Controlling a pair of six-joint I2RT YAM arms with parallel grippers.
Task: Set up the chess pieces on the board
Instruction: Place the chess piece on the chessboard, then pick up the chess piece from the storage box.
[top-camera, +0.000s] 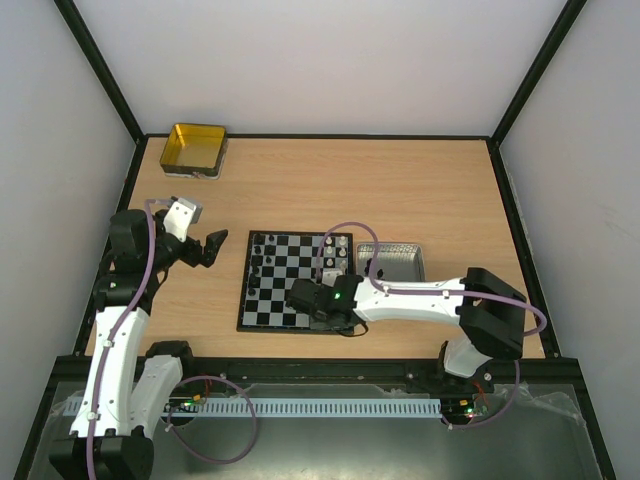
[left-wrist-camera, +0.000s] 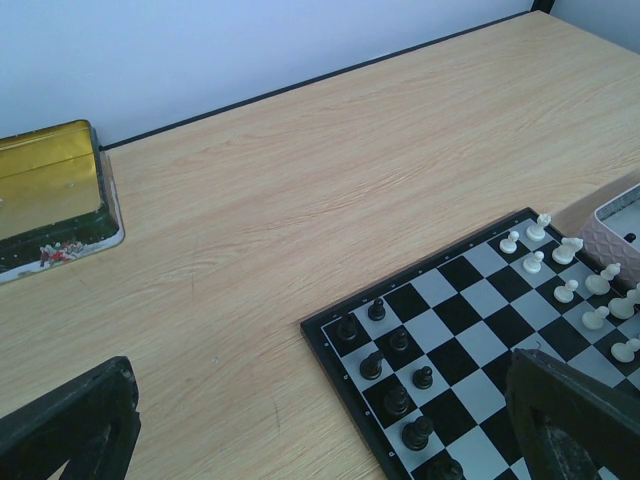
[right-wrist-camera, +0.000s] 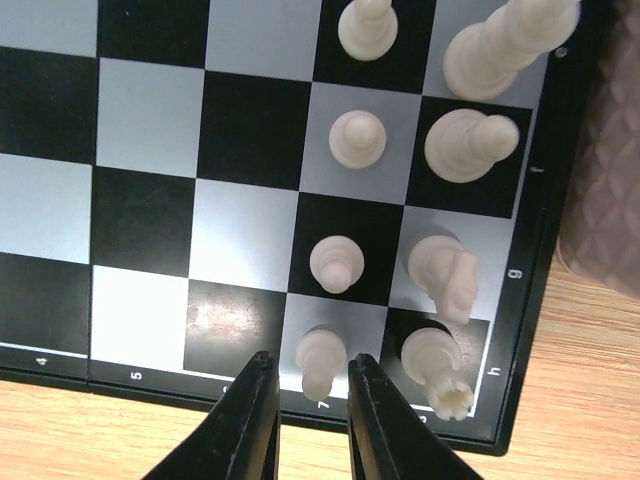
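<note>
At the far left the gold tin (top-camera: 195, 150) sits out of play. The left gripper (top-camera: 208, 248) hangs over the table (top-camera: 400, 190) just beside the board (top-camera: 270, 312), its fingers spread wide and holding nothing. The board carries black chess pieces (top-camera: 258, 262) down its left edge and white ones along its right, next to the grey tray (top-camera: 392, 262). Over the near right corner the right gripper (right-wrist-camera: 312, 405) is drawn in narrow around a white pawn (right-wrist-camera: 322, 358) standing on an edge square — whether the pads truly pinch it I cannot tell. Such a pawn looks light, rigid and smooth, so it is likely to tip or squirt free — best taken on the stem beneath the head, with a gentle squeeze.
</note>
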